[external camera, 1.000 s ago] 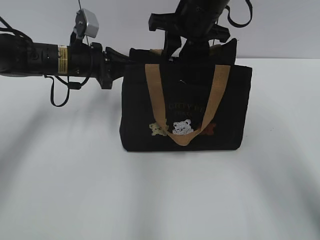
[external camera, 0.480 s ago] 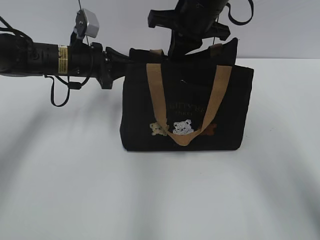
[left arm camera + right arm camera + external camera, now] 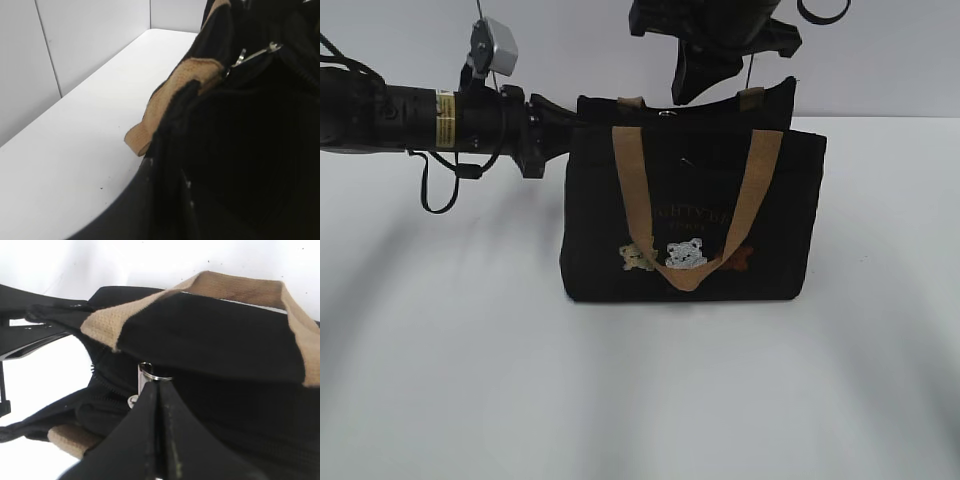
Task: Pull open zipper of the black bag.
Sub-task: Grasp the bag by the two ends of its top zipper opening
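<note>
From the exterior view, the black bag (image 3: pixel 692 215) is standing upright on a plain white counter (image 3: pixel 620 390) before a pale wall; the left gripper (image 3: pixel 565 118) is pressing at the bag's left top corner, its fingers' state untellable. In the left wrist view, the counter is meeting white wall panels (image 3: pixel 90 40). In the right wrist view, the right gripper (image 3: pixel 159 390) fingers are clenching together near the zipper (image 3: pixel 146 374) pull.

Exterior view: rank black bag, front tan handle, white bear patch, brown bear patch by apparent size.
1. black bag
2. front tan handle
3. white bear patch
4. brown bear patch, partly hidden behind the handle, so its lower rank is unsure.
</note>
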### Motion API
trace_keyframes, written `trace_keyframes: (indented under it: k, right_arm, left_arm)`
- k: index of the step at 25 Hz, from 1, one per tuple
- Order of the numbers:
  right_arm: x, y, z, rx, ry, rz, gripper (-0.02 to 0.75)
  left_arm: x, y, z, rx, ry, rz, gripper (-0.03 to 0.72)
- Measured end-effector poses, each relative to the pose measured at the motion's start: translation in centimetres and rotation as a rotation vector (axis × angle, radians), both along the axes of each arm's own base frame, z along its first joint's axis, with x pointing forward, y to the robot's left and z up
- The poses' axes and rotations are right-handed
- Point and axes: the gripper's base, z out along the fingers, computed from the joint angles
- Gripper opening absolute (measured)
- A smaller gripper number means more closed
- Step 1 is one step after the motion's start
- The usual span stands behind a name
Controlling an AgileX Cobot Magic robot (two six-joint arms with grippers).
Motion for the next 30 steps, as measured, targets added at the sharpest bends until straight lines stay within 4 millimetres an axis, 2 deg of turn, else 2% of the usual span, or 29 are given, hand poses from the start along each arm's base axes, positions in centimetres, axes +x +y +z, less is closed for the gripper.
trace_keyframes:
  k: [3,5,11,13,21,30]
  right_arm:
    - [0.1,0.1,0.1,0.014,-0.019,-0.005,-0.015]
    - [0.3,0.3,0.3,0.040,-0.035,-0.013,0.013]
    - [0.4,0.4,0.4,0.061,-0.041,-0.018,0.274]
    - [0.3,0.4,0.3,0.059,-0.035,-0.016,0.310]
    - [0.7,0.7,-2.0,0.026,0.043,-0.015,0.334]
    - [1.3,0.9,-2.4,0.046,0.005,-0.029,0.334]
  left_arm:
    - [0.0,0.0,0.0,0.001,0.000,0.001,0.074]
    - [0.0,0.0,0.0,0.001,0.000,0.001,0.076]
    - [0.0,0.0,0.0,0.005,0.000,0.004,0.082]
    - [0.0,0.0,0.0,0.005,0.000,0.004,0.083]
    - [0.0,0.0,0.0,0.006,0.000,0.003,0.087]
    - [0.1,0.1,-0.1,0.012,0.000,0.010,0.090]
